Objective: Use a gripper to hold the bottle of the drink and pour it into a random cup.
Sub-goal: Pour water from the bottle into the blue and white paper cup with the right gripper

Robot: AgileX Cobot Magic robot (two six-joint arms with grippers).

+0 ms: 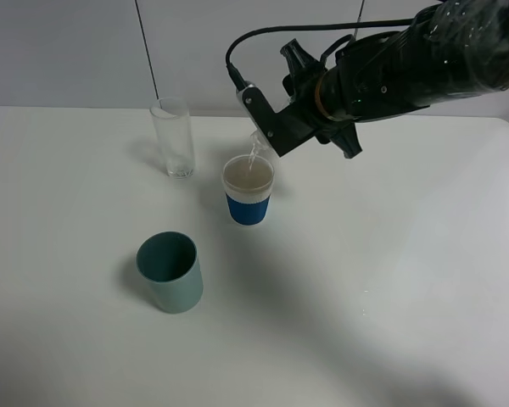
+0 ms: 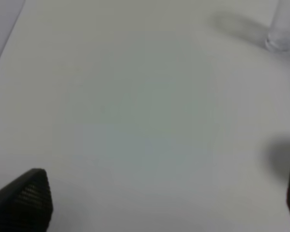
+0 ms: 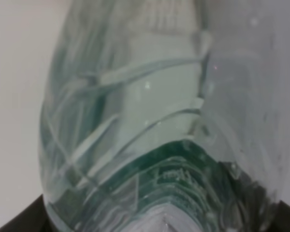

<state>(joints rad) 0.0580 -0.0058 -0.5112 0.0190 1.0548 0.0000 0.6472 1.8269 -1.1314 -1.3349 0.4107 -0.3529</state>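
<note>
My right gripper [image 1: 273, 129] is shut on the bottle of the drink, which it holds tipped with the clear neck [image 1: 259, 140] down over the cup [image 1: 248, 193]. A thin stream of clear liquid falls into the cup, a white paper cup with a blue sleeve, partly filled. The gripper hides most of the bottle in the exterior view. In the right wrist view the bottle [image 3: 150, 111] fills the picture, clear with a green tint [image 3: 183, 179], between my dark fingers [image 3: 21, 217]. My left gripper [image 2: 166, 198] is open and empty above bare table, and is outside the exterior view.
A tall clear glass [image 1: 173, 136] stands left of the cup, and also shows in the left wrist view [image 2: 282, 29]. A teal-green plastic cup [image 1: 170, 271] stands nearer the front. The white table [image 1: 390, 280] ends at a wall behind.
</note>
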